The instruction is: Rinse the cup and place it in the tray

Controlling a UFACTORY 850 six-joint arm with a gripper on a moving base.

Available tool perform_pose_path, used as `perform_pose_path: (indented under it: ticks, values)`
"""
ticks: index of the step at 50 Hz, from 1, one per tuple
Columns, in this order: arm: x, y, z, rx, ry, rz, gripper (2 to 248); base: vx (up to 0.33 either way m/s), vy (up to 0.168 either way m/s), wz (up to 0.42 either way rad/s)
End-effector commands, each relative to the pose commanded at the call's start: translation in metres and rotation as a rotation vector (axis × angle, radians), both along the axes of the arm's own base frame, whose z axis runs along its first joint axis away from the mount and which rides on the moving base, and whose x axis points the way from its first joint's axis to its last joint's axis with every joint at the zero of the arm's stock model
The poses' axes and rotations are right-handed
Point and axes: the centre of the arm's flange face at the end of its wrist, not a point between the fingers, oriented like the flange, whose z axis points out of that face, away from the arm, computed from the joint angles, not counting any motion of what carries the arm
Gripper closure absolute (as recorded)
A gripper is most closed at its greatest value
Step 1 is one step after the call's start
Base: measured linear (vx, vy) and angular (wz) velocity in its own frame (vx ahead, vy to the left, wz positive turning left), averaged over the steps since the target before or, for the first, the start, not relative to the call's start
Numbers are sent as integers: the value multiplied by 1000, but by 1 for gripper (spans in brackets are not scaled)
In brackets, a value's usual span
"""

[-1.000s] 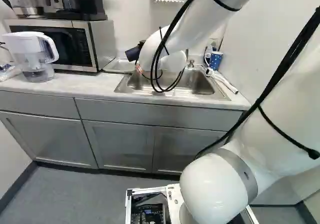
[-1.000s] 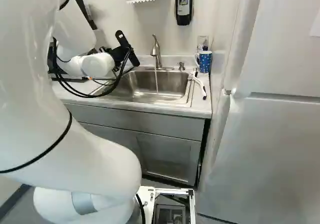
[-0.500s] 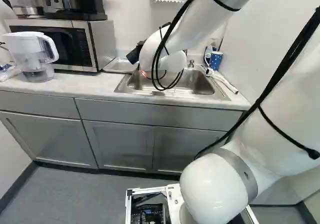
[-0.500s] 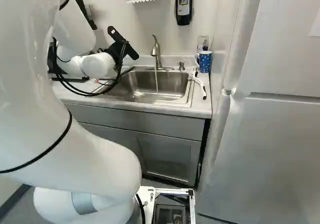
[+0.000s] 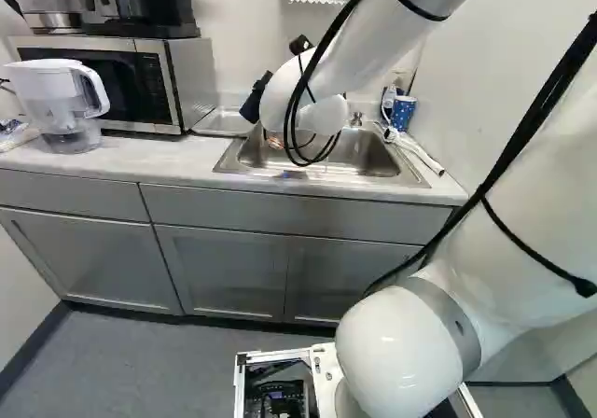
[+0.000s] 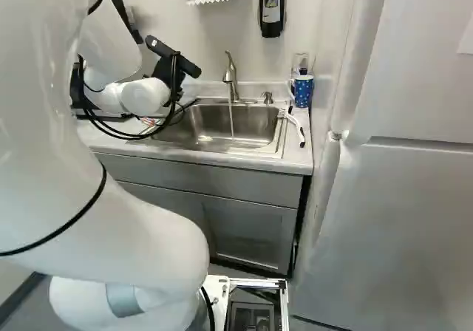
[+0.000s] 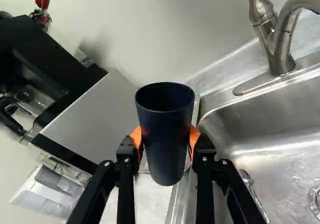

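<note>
Two orange pads press the cup from opposite sides, so the pincer has it held, raised by the left end of the sink. I'd guess it's light if empty and stiff in the wall, not much of a breakage worry, but smooth and likely slippery once wet. Around the body, below the rim, as now, seems the right place to hold it: the mouth is left free for water.

From the wrist view I can see that grip and the open mouth. The right base view gives me the faucet with water running, though there I can hardly tell dark cup from black pincer. The left base view best shows the tray, on the tabletop between microwave and sink; the arm covers much of the far side.
</note>
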Motion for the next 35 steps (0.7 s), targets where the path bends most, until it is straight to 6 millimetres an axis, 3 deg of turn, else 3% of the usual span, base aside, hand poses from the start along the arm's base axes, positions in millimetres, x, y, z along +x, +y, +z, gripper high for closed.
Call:
perform_pose_path:
  ticks: [35]
  values:
    - [0,0,0,-347,-110,50,139,0,0,0]
